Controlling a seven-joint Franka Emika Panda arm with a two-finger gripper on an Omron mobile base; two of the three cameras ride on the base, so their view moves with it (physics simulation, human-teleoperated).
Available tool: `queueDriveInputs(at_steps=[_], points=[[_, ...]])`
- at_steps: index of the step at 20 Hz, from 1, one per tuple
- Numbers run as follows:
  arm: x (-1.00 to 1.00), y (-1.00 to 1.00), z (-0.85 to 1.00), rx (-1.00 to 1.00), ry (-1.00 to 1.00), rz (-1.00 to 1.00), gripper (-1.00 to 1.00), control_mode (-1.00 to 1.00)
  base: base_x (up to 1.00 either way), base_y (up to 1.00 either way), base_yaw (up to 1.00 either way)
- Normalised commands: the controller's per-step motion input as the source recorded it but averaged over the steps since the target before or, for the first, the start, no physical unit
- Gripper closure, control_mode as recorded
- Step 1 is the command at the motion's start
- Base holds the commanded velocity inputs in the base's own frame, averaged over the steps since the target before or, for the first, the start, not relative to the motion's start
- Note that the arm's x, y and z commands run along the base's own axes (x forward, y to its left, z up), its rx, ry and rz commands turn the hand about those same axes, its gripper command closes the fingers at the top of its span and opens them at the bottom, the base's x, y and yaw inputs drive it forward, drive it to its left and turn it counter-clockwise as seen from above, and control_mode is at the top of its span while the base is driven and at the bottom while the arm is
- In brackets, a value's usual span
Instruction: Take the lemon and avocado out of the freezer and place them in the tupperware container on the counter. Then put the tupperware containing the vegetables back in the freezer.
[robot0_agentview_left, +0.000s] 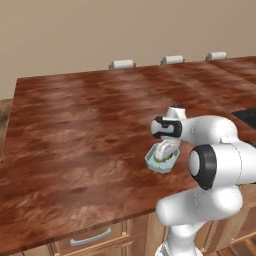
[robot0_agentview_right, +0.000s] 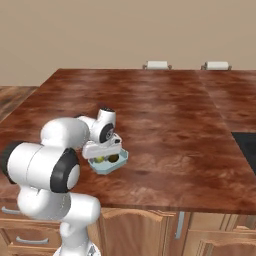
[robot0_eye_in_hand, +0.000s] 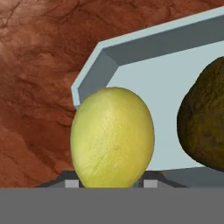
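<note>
Lemon (robot0_eye_in_hand: 112, 138) is held between tool (robot0_eye_in_hand: 109, 183) tips, inside tub (robot0_eye_in_hand: 144, 74) beside avocado (robot0_eye_in_hand: 203, 118); lifting without release could drag it out.

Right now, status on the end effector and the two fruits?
End effector down in tupperware container, closed on lemon. Avocado already in tub beside it, apart. Container sits on counter; nothing in the way.

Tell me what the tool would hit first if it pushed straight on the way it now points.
The lemon: it sits right ahead of the tool, inside the tub, probably already between the tips.
</note>
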Motion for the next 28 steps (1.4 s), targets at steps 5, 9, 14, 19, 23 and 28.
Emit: queueDriveInputs(at_steps=[5,9,14,19,23,28], points=[[0.44,0.0,-0.4,0.0,0.01,0.0,1.0,-1.0,0.0,0.0,0.0],[0.47,-0.05,-0.31,0.0,0.0,0.0,1.0,-1.0,0.0,0.0,0.0],[0.08,-0.03,-0.31,-0.02,0.0,0.0,-1.0,-1.0,0.0,0.0,0.0],[-0.35,-0.02,-0.06,-0.04,0.0,0.0,-1.0,-1.0,0.0,0.0,0.0],[-0.53,-0.12,0.13,-0.01,-0.02,0.0,-1.0,-1.0,0.0,0.0,0.0],[-0.29,-0.17,0.52,0.0,-0.03,0.0,-1.0,-1.0,0.0,0.0,0.0]])
